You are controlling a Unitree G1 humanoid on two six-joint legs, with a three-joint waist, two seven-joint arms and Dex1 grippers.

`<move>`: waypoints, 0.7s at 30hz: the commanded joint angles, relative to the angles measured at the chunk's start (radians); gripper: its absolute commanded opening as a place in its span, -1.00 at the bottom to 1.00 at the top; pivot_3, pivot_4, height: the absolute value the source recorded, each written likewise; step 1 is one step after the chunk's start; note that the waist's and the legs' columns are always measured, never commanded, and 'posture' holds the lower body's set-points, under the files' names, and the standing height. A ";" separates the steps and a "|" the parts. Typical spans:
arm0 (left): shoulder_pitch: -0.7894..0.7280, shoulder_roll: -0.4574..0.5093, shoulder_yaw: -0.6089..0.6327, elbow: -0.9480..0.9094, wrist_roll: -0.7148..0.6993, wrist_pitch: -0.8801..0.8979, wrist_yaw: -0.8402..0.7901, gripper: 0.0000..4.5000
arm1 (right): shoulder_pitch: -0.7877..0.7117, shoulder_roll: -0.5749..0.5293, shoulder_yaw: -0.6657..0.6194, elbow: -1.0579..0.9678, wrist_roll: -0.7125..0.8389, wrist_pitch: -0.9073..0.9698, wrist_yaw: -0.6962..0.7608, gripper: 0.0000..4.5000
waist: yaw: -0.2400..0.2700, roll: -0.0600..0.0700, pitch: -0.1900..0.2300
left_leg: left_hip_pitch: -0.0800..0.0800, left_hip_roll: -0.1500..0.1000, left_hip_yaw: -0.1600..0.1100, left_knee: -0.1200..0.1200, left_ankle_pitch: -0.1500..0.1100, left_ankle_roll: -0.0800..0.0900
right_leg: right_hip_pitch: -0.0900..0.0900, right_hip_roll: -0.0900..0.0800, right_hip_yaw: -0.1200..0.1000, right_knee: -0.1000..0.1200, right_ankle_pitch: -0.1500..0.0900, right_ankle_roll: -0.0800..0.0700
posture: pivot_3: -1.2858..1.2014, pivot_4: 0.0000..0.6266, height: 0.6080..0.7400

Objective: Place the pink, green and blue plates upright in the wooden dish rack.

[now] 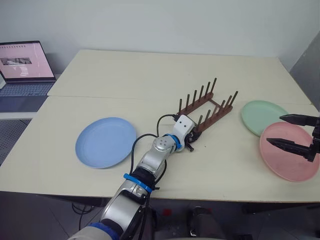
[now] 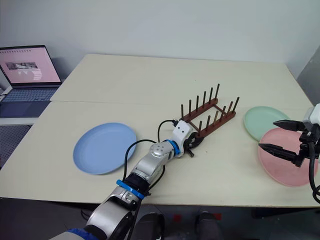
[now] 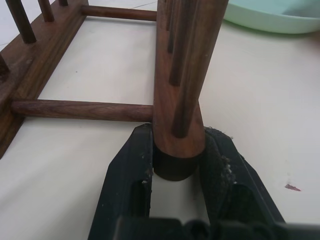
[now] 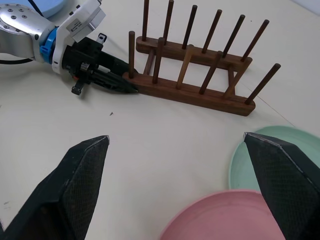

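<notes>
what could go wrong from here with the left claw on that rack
1. The left claw pinches only the end of one rail of the wooden dish rack; pulling from that corner may swing or tip the rack instead of sliding it.
2. The green plate and pink plate lie just past the rack's far end, the pink overlapping the green; a swinging rack might knock them.

Pink plate (image 4: 220, 215) cut off by frame edge in right wrist view, green plate (image 4: 272, 155) part-hidden behind a finger. Laptop (image 1: 22, 65) cropped at left edge. Rack (image 3: 180, 75) near end fills left wrist view, pegs cropped.
</notes>
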 commanded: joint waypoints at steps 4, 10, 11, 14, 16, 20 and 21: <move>0.039 0.229 0.010 -0.242 -0.079 -0.015 -0.340 -0.55 | 0.049 -0.017 -0.071 -0.036 -0.001 -0.009 0.028 1.00 | -0.008 0.000 0.000 | 0.000 0.002 0.000 -0.002 0.000 0.000 | -0.001 0.002 0.000 0.000 0.000 -0.002 | 0.03 -0.52 1.00; 0.093 0.406 -0.045 -0.350 -0.117 -0.103 -0.626 -0.55 | 0.125 -0.033 -0.092 -0.066 -0.013 -0.010 0.076 1.00 | -0.006 0.000 0.000 | -0.001 0.002 0.000 -0.001 0.000 0.000 | -0.001 0.001 0.000 0.000 0.000 -0.003 | 0.03 -0.52 1.00; 0.097 0.415 -0.056 -0.348 -0.116 -0.122 -0.658 -0.55 | 0.135 -0.036 -0.092 -0.073 -0.011 -0.005 0.083 1.00 | -0.005 0.000 0.000 | -0.001 0.002 0.000 -0.001 0.000 0.000 | -0.001 0.000 0.000 -0.001 0.000 -0.004 | 0.03 -0.52 1.00; 0.087 0.402 -0.072 -0.315 -0.104 -0.158 -0.689 -0.55 | 0.160 -0.046 -0.094 -0.088 -0.006 0.010 0.098 1.00 | 0.004 0.000 0.000 | -0.001 0.002 0.000 0.000 0.000 0.000 | -0.001 -0.001 0.000 -0.001 0.000 -0.003 | 0.03 -0.52 1.00; 0.055 0.371 -0.080 -0.258 -0.084 -0.188 -0.686 -0.55 | 0.189 -0.050 -0.103 -0.106 -0.009 0.016 0.116 1.00 | 0.009 0.000 0.000 | -0.001 0.002 0.000 0.000 0.000 0.000 | -0.001 -0.001 0.000 -0.001 -0.001 -0.002 | 0.03 -0.52 1.00; 0.009 0.331 -0.085 -0.164 -0.060 -0.237 -0.692 -0.55 | 0.220 -0.049 -0.121 -0.131 -0.009 0.021 0.127 1.00 | 0.013 0.000 0.000 | -0.001 0.001 0.000 0.000 0.000 0.000 | -0.001 0.000 -0.001 -0.001 0.000 -0.002 | 0.03 -0.52 1.00; -0.004 0.319 -0.087 -0.136 -0.059 -0.242 -0.700 -0.55 | 0.229 -0.047 -0.127 -0.139 -0.011 0.022 0.129 1.00 | 0.013 0.000 0.000 | -0.001 0.001 0.000 0.000 0.000 0.000 | -0.001 0.000 -0.001 -0.001 0.000 -0.002 | 0.03 -0.52 1.00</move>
